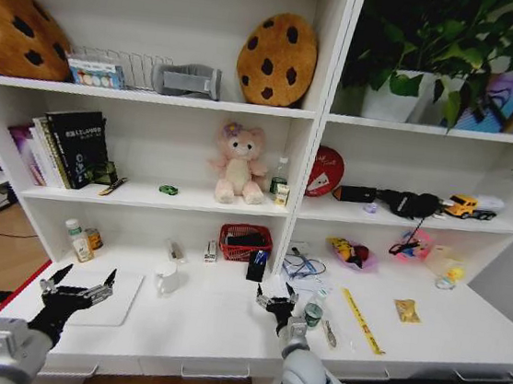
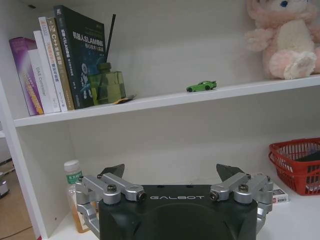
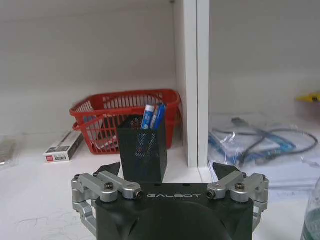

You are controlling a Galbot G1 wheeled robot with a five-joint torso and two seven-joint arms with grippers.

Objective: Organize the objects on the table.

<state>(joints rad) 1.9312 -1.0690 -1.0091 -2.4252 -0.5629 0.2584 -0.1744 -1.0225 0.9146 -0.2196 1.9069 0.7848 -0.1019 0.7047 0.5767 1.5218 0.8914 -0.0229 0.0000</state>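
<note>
**Two open pincers over a messy white table**

The left pincer (image 1: 79, 284) is hanging high over the near left part of the table (image 1: 205, 321); its two dark fingers are spread wide apart and are gripping nothing; it is sitting above a flat white pad (image 1: 113, 298). The right pincer (image 1: 276, 298) is hanging over the middle of the table, near the front edge; its fingers are spread apart too and are gripping nothing.

Just past the right pincer a black mesh pen cup (image 3: 142, 147) is standing upright; blue pens (image 3: 152, 117) are sticking up out of it. Behind the cup a red basket (image 1: 245, 243) is sitting against the back wall; a small white box (image 3: 64, 146) is lying just left of the basket.

A white cup (image 1: 167, 279) is standing between the two pincers. Far left, by the side wall, small bottles (image 1: 78, 238) are standing together. Right of the right pincer a clear bottle with a green cap (image 1: 314, 312) is standing, and a yellow ruler (image 1: 361, 321) is lying slanted; a bag of cables (image 3: 260, 145) is lying further back.

On the shelf above, a pink plush bear (image 1: 238, 163) is sitting, a tiny green car (image 2: 201, 86) is parked to its left, and books (image 1: 65, 145) are standing at the far left.
</note>
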